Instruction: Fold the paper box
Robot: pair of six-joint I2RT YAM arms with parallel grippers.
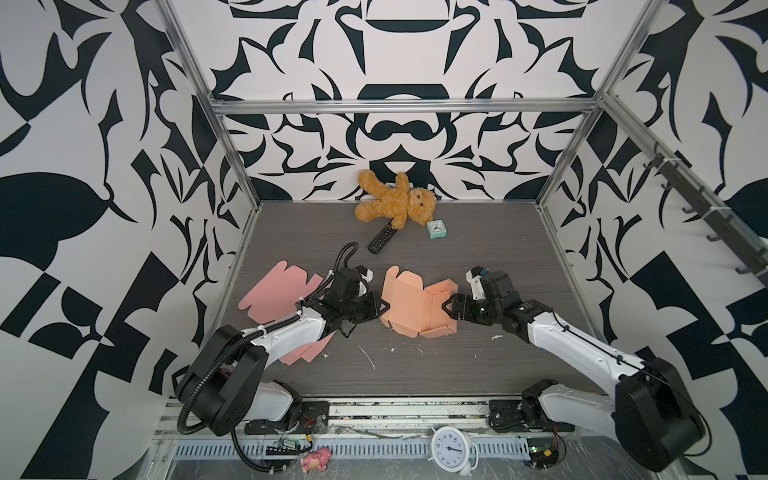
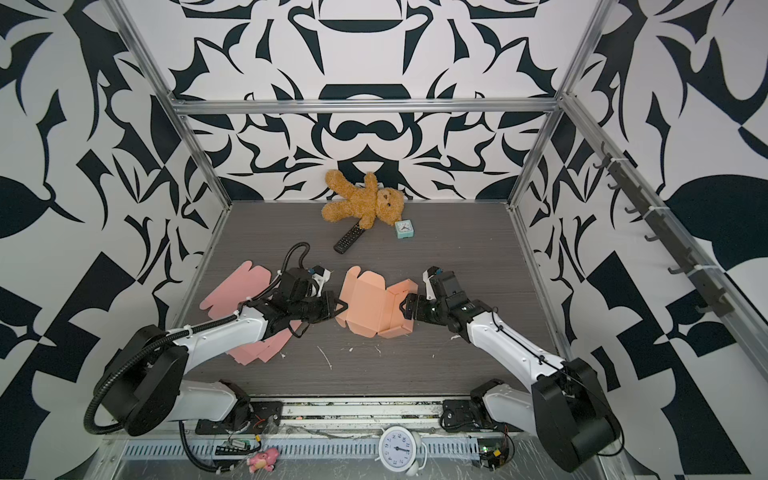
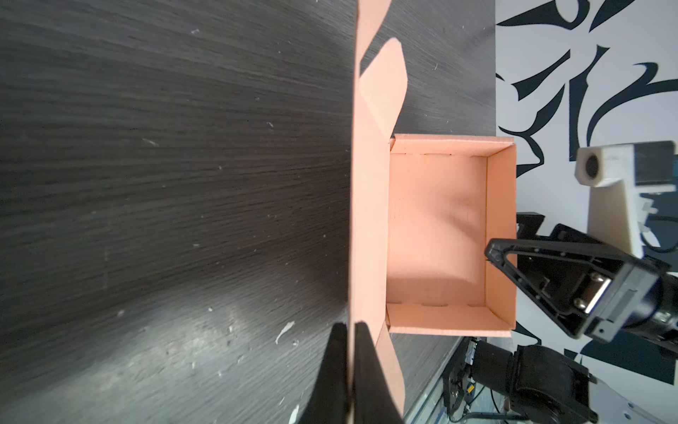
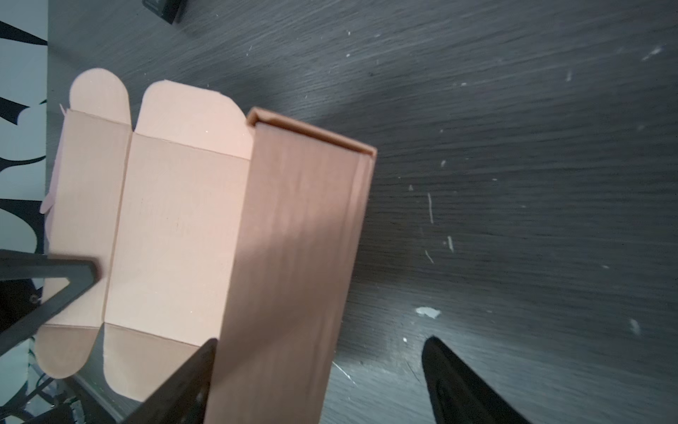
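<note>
The paper box (image 1: 409, 303) (image 2: 368, 305) is peach card, half folded, in the middle of the table. Its right half stands as a tray with raised walls (image 3: 436, 235), and its left half is a lid panel with rounded flaps (image 4: 176, 227). My left gripper (image 1: 384, 308) (image 2: 343, 308) (image 3: 350, 326) is shut on the edge of the left panel. My right gripper (image 1: 446, 307) (image 2: 403, 309) (image 4: 323, 341) is open and straddles the tray's right wall. One finger is inside against the wall and the other stands apart outside.
Several flat pink box blanks (image 1: 274, 295) lie under and behind the left arm. At the back are a teddy bear (image 1: 395, 201), a black remote (image 1: 381, 237) and a small teal clock (image 1: 436, 229). A white alarm clock (image 1: 451, 449) and a pink toy (image 1: 316, 459) sit beyond the front rail.
</note>
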